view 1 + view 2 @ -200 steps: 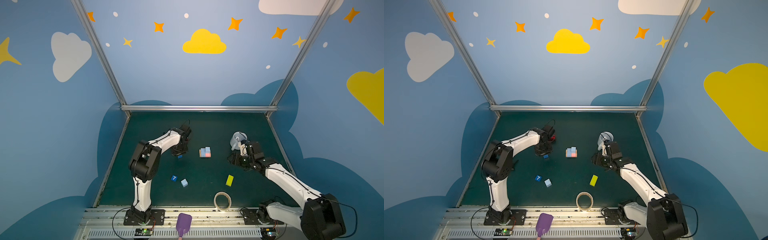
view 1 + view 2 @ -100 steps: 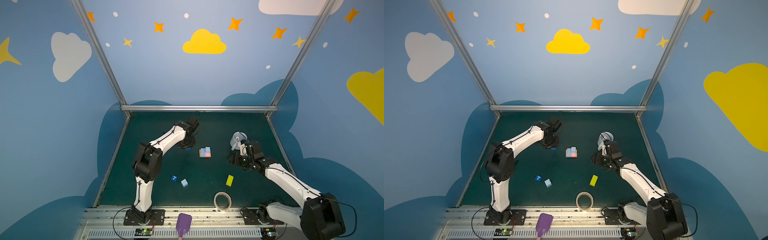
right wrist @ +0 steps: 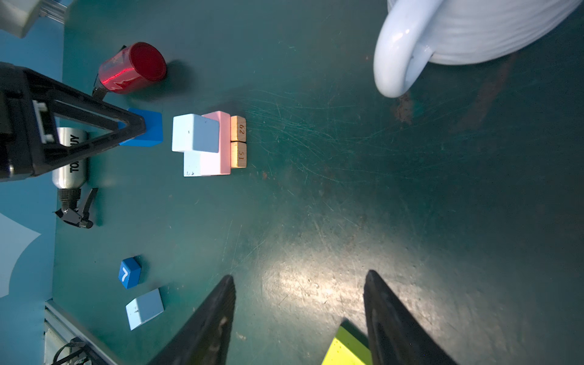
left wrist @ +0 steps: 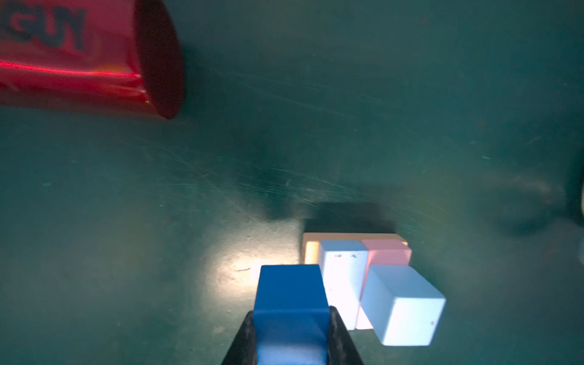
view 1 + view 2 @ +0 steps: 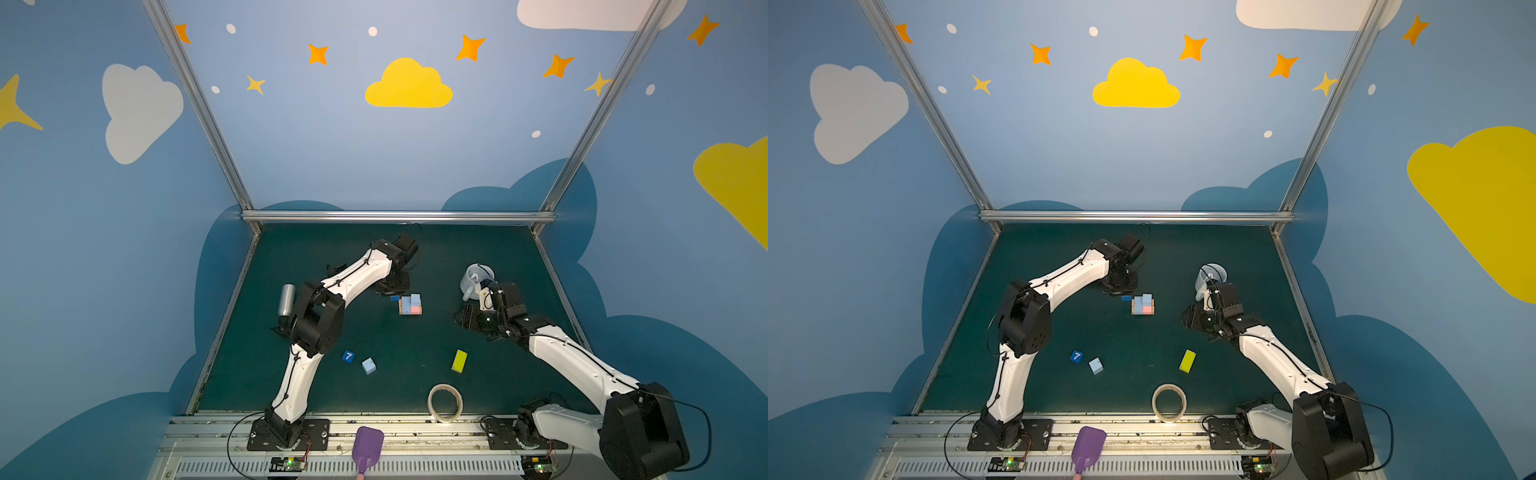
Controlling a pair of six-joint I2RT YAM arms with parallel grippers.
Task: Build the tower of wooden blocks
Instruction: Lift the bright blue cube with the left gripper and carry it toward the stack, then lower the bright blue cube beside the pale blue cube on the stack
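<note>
The wood block tower [image 5: 410, 304] [image 5: 1143, 305] stands mid-table: orange blocks [image 3: 238, 142] at the bottom, a pink [image 3: 218, 148] and a light-blue flat block on them, a light-blue cube [image 4: 401, 303] on top. My left gripper [image 4: 292, 311] [image 5: 392, 289] is shut on a dark blue cube [image 4: 290, 290] [image 3: 148, 126], held just left of the stack. My right gripper [image 3: 300, 275] [image 5: 463, 318] hovers open and empty to the right. Loose nearer the front lie a "7" cube [image 5: 348, 356], a light-blue cube [image 5: 368, 365] and a yellow-green block [image 5: 459, 360] [image 3: 346, 349].
A red bottle [image 3: 132, 68] lies behind the left gripper and a silver bottle [image 5: 286, 299] lies at the left edge. A pale mug [image 5: 476, 280] stands behind the right gripper. A tape roll [image 5: 444, 402] lies at the front edge, and a purple tool [image 5: 368, 446] on the rail.
My left arm has swung right from the back left towards the stack, carrying the dark blue cube. The right arm has not moved.
</note>
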